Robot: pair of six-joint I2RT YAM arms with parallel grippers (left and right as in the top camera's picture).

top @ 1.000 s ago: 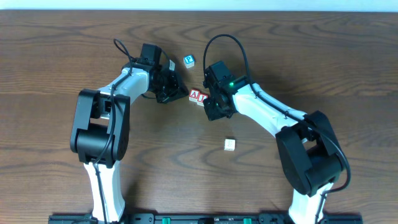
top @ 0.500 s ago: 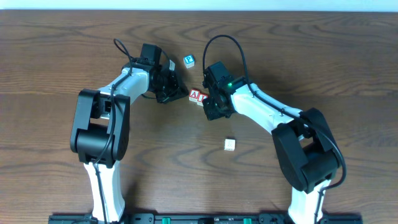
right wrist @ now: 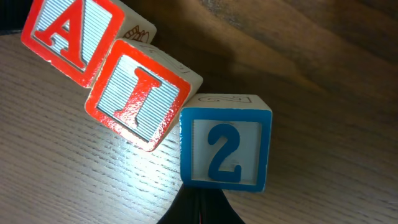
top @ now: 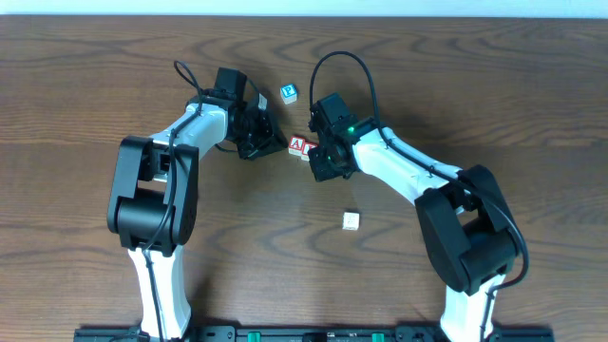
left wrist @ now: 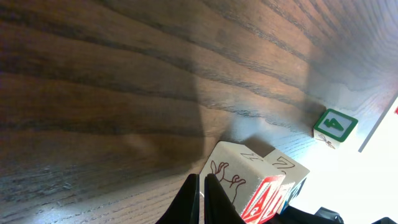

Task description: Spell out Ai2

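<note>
Three blocks lie in a row in the right wrist view: a red A block (right wrist: 74, 31), a red I block (right wrist: 140, 93), both tilted, and a blue 2 block (right wrist: 225, 149) touching the I block's corner. My right gripper (right wrist: 200, 208) is shut and empty, its tips against the 2 block's near side. In the overhead view the A block (top: 297, 145) shows between the arms, and the right gripper (top: 321, 163) hides the 2 block. My left gripper (left wrist: 202, 199) is shut and empty, its tips right beside the A block (left wrist: 239, 180).
A block with a blue letter (top: 289, 92) lies behind the row; in the left wrist view another block shows a green 4 (left wrist: 334, 124). A plain pale block (top: 351, 220) lies nearer the front on the wooden table (top: 85, 114).
My right gripper has edged slightly left toward the red blocks. The left arm and the other blocks have not moved.
</note>
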